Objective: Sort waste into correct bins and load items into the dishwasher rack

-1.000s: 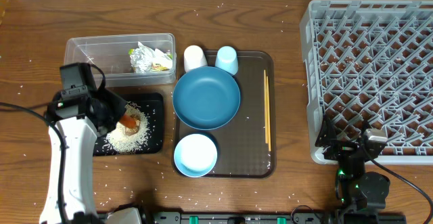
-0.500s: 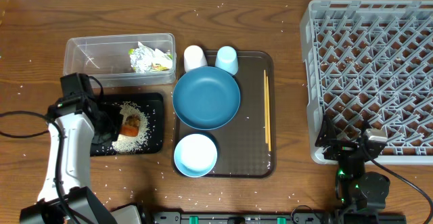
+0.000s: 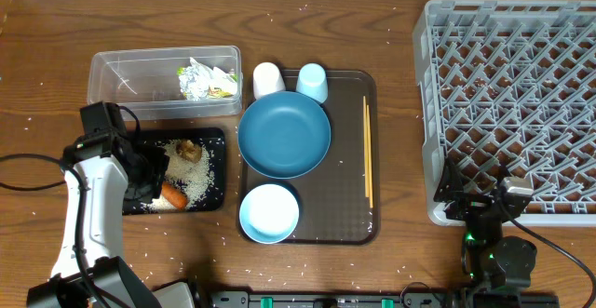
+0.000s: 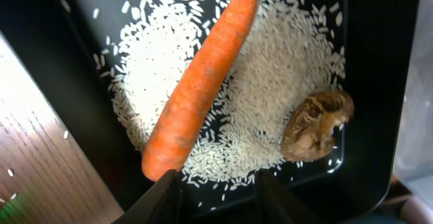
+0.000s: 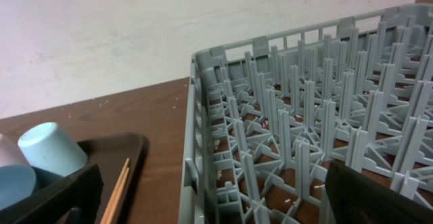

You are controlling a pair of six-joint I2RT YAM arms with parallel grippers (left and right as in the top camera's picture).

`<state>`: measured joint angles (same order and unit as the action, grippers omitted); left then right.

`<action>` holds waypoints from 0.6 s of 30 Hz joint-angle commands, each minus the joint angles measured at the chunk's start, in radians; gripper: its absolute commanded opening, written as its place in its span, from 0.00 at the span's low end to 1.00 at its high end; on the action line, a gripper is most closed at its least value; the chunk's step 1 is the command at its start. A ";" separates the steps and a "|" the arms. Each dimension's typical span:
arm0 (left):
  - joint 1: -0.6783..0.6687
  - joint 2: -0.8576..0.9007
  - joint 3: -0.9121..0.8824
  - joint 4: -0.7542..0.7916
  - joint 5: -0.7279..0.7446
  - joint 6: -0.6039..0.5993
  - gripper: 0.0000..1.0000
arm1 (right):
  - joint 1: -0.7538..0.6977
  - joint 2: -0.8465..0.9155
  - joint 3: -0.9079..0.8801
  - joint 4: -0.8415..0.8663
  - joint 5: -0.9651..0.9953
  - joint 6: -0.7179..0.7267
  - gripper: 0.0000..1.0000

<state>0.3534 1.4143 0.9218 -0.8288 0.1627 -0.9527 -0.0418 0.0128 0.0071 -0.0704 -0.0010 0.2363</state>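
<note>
An orange carrot [image 4: 199,88] lies loose across the white rice [image 4: 270,82] in the black tray [image 4: 74,55], with the brown lump [image 4: 316,124] beside it. My left gripper [image 4: 216,198] hovers just behind the carrot's thick end, open, with nothing between its fingers. From overhead, the carrot [image 3: 174,195] lies at the black tray's [image 3: 214,192] front, right of the left gripper [image 3: 154,189]. The wrapper [image 3: 207,78] sits in the clear tub [image 3: 112,71]. My right gripper [image 5: 213,207] stands open at the rack's [image 5: 304,116] near corner, holding nothing.
The brown serving tray [image 3: 346,196] carries the blue plate [image 3: 284,133], white bowl [image 3: 270,212], white cup [image 3: 268,78], light-blue cup [image 3: 312,82] and chopsticks [image 3: 367,150]. The grey rack [image 3: 512,103] fills the right side. Stray rice grains dot the table.
The left gripper has opened and let the carrot go. The carrot now lies at the front of the black tray. The gripper has moved slightly down and toward the front. The right arm is unmoved.
</note>
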 commanded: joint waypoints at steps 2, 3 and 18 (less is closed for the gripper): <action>0.005 -0.019 0.004 -0.004 0.075 0.118 0.37 | -0.017 -0.002 -0.002 -0.005 0.003 -0.006 0.99; 0.006 -0.029 0.005 -0.004 0.087 0.133 0.37 | -0.017 -0.002 -0.002 -0.004 0.003 -0.006 0.99; 0.242 -0.339 0.013 -0.031 0.016 0.159 0.99 | -0.017 -0.002 -0.002 -0.004 0.003 -0.006 0.99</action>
<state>0.5434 1.1164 0.9218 -0.8402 0.2104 -0.7998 -0.0418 0.0128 0.0071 -0.0704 -0.0010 0.2363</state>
